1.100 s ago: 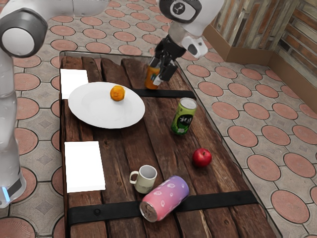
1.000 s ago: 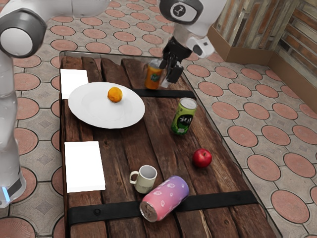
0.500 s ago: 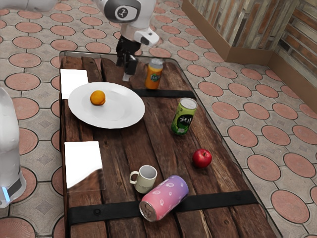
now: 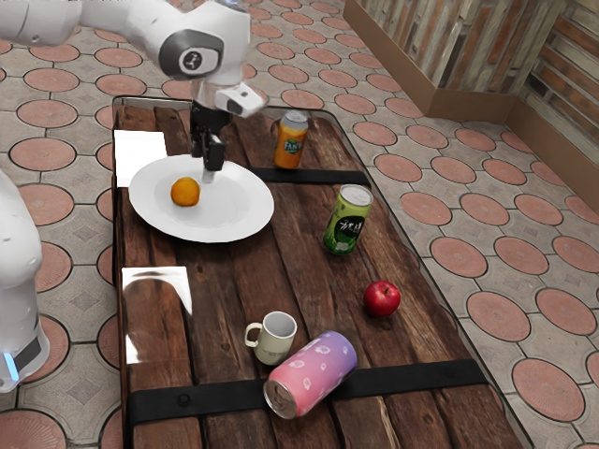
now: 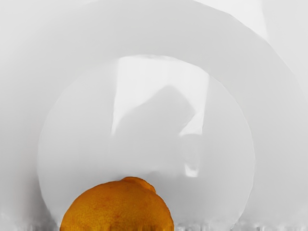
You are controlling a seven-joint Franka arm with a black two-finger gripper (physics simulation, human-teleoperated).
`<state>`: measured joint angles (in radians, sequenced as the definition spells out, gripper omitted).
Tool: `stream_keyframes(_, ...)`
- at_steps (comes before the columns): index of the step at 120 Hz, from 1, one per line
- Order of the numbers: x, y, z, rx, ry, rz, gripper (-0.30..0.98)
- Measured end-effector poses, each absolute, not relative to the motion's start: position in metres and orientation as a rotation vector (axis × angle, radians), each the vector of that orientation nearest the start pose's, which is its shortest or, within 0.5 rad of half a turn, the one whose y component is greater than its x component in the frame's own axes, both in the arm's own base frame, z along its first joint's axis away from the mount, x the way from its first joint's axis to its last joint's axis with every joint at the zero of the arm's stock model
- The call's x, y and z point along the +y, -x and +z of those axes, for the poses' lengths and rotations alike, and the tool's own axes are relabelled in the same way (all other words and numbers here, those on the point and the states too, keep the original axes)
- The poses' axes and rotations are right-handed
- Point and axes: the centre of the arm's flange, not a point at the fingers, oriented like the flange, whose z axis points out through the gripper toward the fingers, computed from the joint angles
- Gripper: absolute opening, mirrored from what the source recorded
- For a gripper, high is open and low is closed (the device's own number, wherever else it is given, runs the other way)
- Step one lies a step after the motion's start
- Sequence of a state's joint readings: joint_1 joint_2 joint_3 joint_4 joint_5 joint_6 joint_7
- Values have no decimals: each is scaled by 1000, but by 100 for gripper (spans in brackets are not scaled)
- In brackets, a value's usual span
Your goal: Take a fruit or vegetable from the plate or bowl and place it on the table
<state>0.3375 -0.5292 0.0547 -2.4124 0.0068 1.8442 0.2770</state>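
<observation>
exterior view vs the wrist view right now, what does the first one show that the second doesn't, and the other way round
Exterior view: the gripper above the plate, upright Fanta can and green can, apple, mug, and pink-purple can on its side.

Wrist view: a close look at the small bump on the orange and the bright patch on the plate.

Both: orange and white plate.

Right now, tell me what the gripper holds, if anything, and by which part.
Nothing: the gripper is over the plate, and the orange fruit lies on the plate.
</observation>
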Motion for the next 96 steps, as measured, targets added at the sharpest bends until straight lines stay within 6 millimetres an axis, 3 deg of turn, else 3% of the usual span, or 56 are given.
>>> stream_keyframes(20,150,-336,476,-191,3191,71,69)
stream_keyframes(44,148,-331,492,-194,3211,51,69)
stream_keyframes(76,160,-318,482,-284,3245,112,69)
stream_keyframes(96,160,-320,479,-292,3251,111,69)
